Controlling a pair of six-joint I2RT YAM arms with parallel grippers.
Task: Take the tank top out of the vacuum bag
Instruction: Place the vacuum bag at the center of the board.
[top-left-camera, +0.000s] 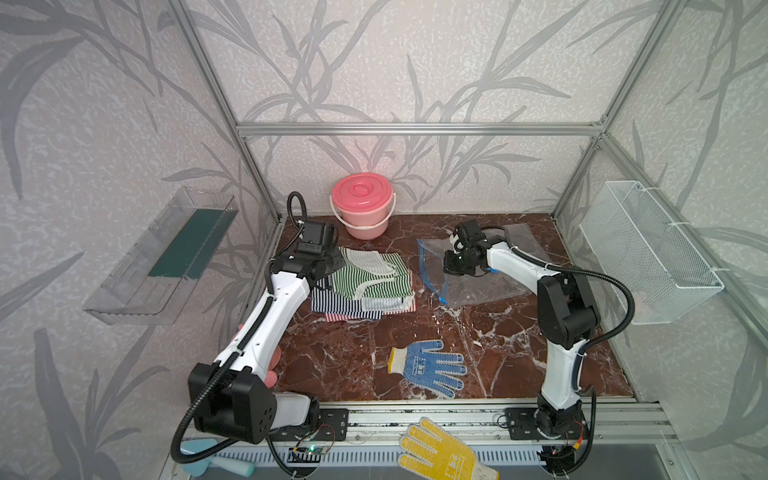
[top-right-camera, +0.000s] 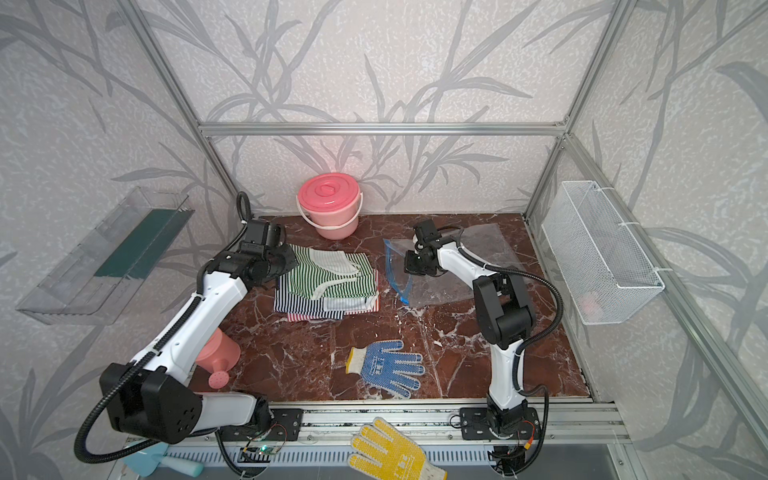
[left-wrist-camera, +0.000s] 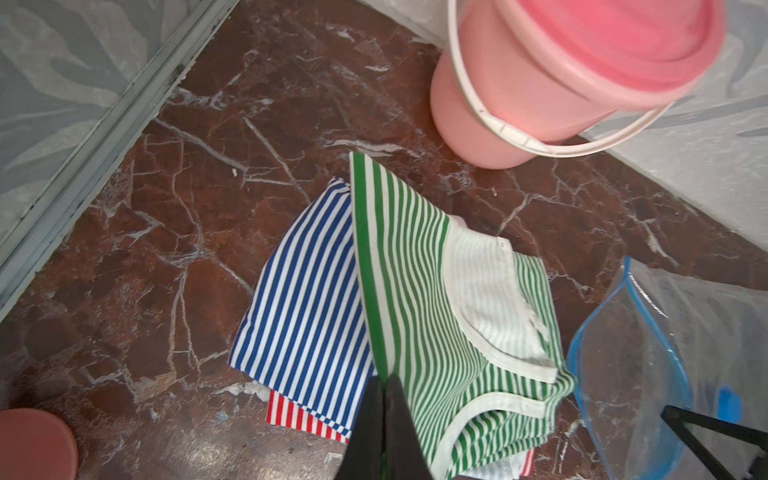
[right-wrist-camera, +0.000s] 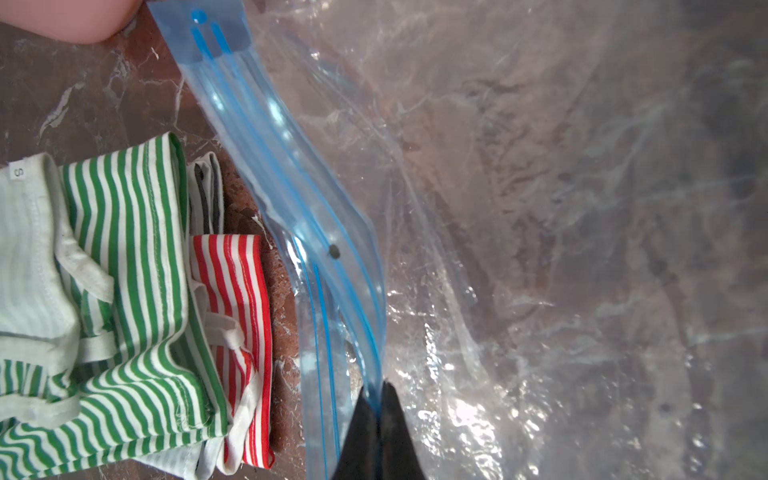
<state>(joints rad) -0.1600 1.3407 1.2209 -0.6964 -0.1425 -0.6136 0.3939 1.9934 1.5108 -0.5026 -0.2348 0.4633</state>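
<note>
Pinching tank top and bag mouth, one gripper each.
One yellow glove (top-left-camera: 440, 453) is lying on the front rail and one blue glove (top-left-camera: 428, 365) near the counter's front edge. The left gripper (left-wrist-camera: 384, 380) is clenching the green tank top (top-left-camera: 370, 274), which is already outside the bag and resting on three other striped tops (top-left-camera: 345, 305). The right gripper (right-wrist-camera: 380, 386) is gripping the vacuum bag (top-left-camera: 482, 289) by its zip strip (right-wrist-camera: 291, 187), probably anchoring it. One pink bucket (top-left-camera: 362, 203) is sitting at the back edge.

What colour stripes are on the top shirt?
Green and white; the top shirt shows best in the left wrist view.

Leaf-pattern grey wallpaper walls (top-left-camera: 395, 62), aluminium frame (top-left-camera: 415, 128), red-brown marble tabletop (top-left-camera: 332, 365).
</note>
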